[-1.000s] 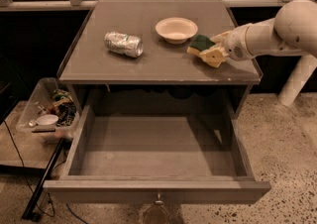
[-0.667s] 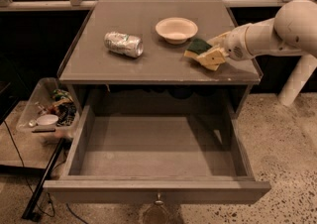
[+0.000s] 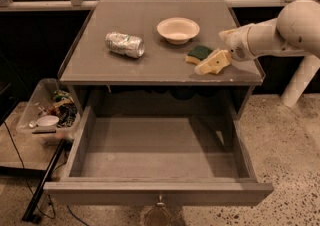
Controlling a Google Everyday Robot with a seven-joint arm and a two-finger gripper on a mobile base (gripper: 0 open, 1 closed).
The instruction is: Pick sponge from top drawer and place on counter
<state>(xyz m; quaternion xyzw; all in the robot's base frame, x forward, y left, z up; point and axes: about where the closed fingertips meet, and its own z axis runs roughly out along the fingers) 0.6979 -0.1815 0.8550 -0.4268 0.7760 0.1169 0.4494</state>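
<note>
The sponge (image 3: 199, 52), dark green over yellow foam, lies on the counter (image 3: 150, 62) near its front right, just in front of the bowl. My gripper (image 3: 212, 50) comes in from the right at counter level, and its fingers stand apart on either side of the sponge's right end. The lower cream finger (image 3: 215, 62) rests on the counter beside the sponge. The top drawer (image 3: 155, 147) is pulled fully out below the counter and its inside is bare. Its small metal knob (image 3: 160, 201) shows on the front panel.
A cream bowl (image 3: 178, 29) sits at the back middle of the counter and a crushed silver can (image 3: 124, 44) at the left. A clear plastic bin of clutter (image 3: 47, 112) stands on the floor left of the drawer. A white post (image 3: 300, 82) is at the right.
The gripper has opened and let go of the sponge. The sponge now lies on the surface and the fingers stand wider around it.
</note>
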